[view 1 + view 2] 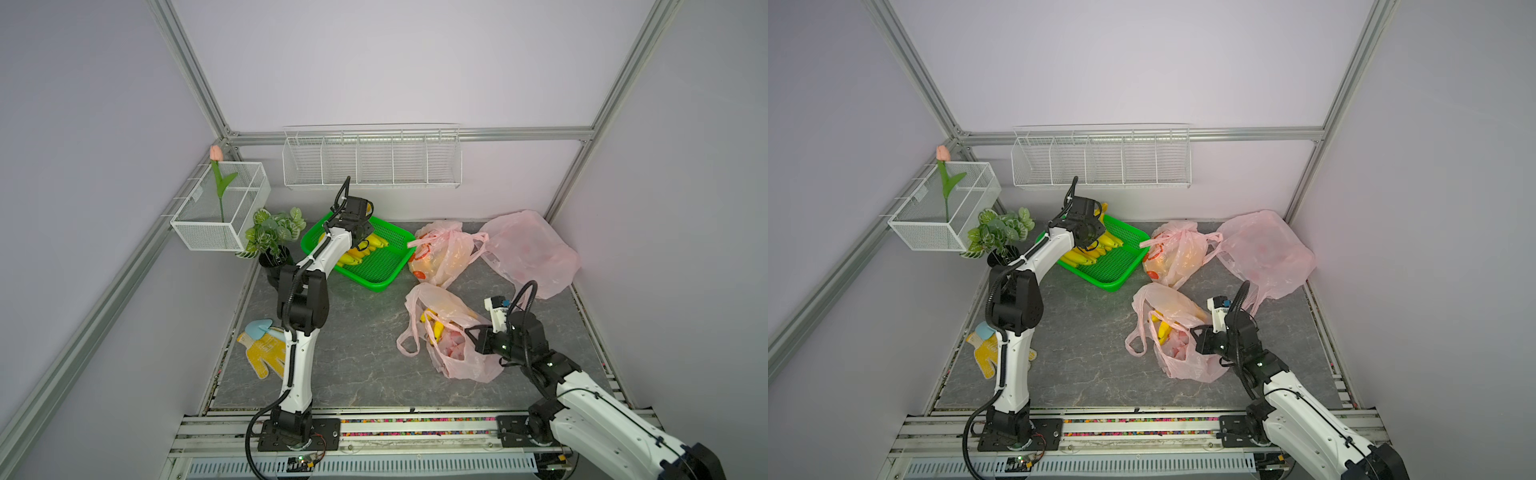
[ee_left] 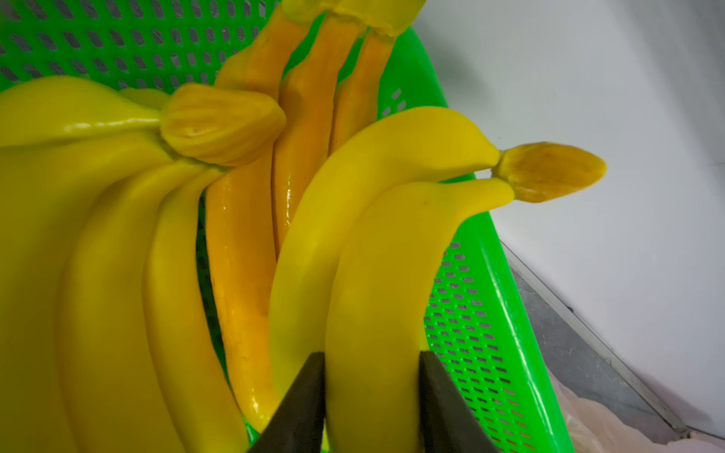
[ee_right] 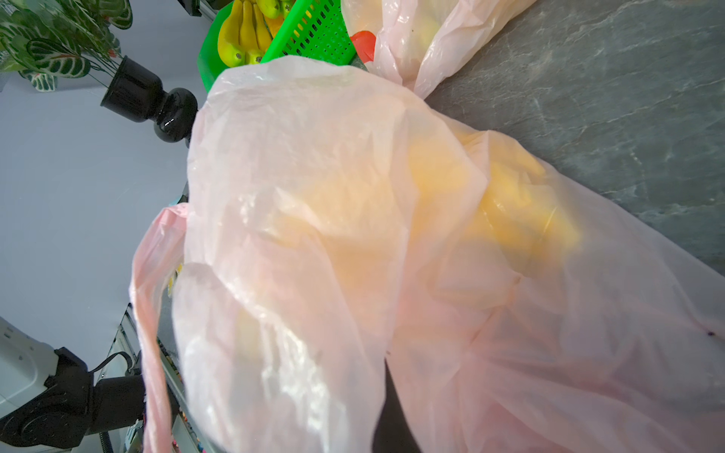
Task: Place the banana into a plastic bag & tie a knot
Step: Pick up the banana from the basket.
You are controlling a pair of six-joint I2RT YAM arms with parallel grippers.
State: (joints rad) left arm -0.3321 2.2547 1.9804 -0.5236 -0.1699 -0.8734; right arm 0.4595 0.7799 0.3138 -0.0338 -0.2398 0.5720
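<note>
Several yellow bananas lie in a green basket (image 1: pixel 384 272) at the back left. My left gripper (image 2: pixel 372 364) is down in that basket, with its two dark fingers pressed against either side of one banana (image 2: pixel 378 274), which has a twin joined at the stem. In both top views that gripper (image 1: pixel 365 243) (image 1: pixel 1090 245) sits over the bunch. An open pink plastic bag (image 1: pixel 455 316) lies mid-table with yellow fruit inside. My right gripper (image 1: pixel 471 332) is shut on the bag's rim, and the film (image 3: pixel 314 196) drapes over its fingers.
Two more pink bags (image 1: pixel 440 253) (image 1: pixel 530 249) lie behind the open one. A potted plant (image 1: pixel 272 237) stands beside the basket. A wire basket (image 1: pixel 220 208) with a tulip and a wire rack (image 1: pixel 372 160) hang on the walls. A yellow glove (image 1: pixel 264 351) lies front left.
</note>
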